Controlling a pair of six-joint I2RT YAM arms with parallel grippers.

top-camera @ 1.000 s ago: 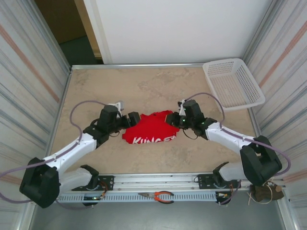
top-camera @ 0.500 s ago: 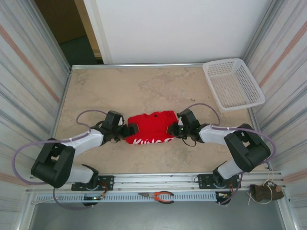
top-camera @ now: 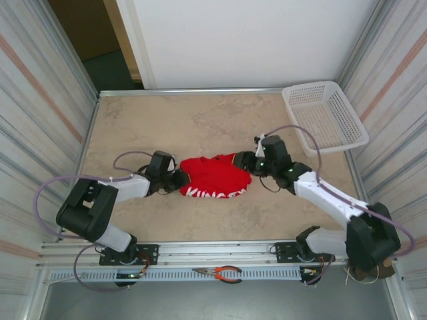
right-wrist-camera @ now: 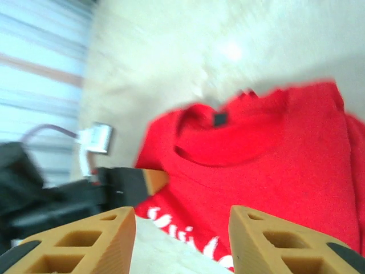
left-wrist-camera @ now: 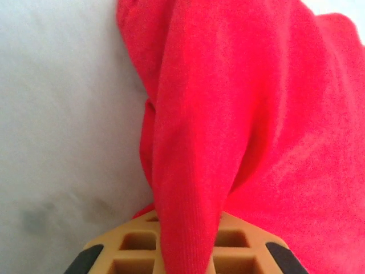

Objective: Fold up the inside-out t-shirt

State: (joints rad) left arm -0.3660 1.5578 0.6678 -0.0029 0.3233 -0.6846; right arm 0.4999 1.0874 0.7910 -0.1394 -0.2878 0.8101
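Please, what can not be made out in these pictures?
- Left gripper grip: left wrist view, a shirt fold drapes over it.
- Lettering: too small in top view; blurred and blocked by right gripper in right wrist view.
- Shirt underside: lies on table.

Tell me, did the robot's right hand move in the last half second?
Yes. The right gripper moved away from the near rail, toward the white basket, at the t-shirt's edge.

Bright red t-shirt (top-camera: 215,175) with white lettering (top-camera: 210,194).
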